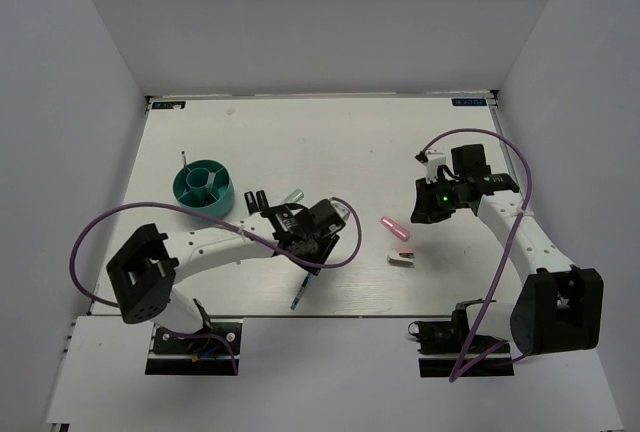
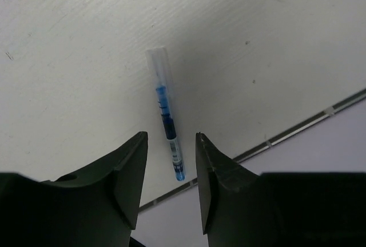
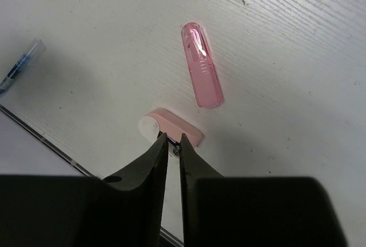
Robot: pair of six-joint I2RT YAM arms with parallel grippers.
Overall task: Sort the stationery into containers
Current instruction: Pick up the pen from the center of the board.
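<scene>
Stationery lies loose on a white bench worked by two robot arms, and the sorting looks only partly done. The left end effector hovers released, its two dark fingers standing apart with nothing between them. A thin blue pen lies flat on the bench directly beneath that gap and roughly in line with it, close to the near edge. The right end effector is clenched to a bare slit and grips nothing that can be seen. A small pink-and-white block lies just beyond its fingertips, and a pink stubby marker lies flat a little farther out in the same direction, apart from the block. The round teal holder stands well off to the outer side of the left end effector, farther up the bench, with one thin item already upright in it. The step in hand appears to be picking up the blue pen with the left arm. The next move likely calls for lowering the open fingers to straddle the pen, closing across its narrow barrel, then carrying it over to a holder compartment. The right arm would need to reopen before it could take the block.
</scene>
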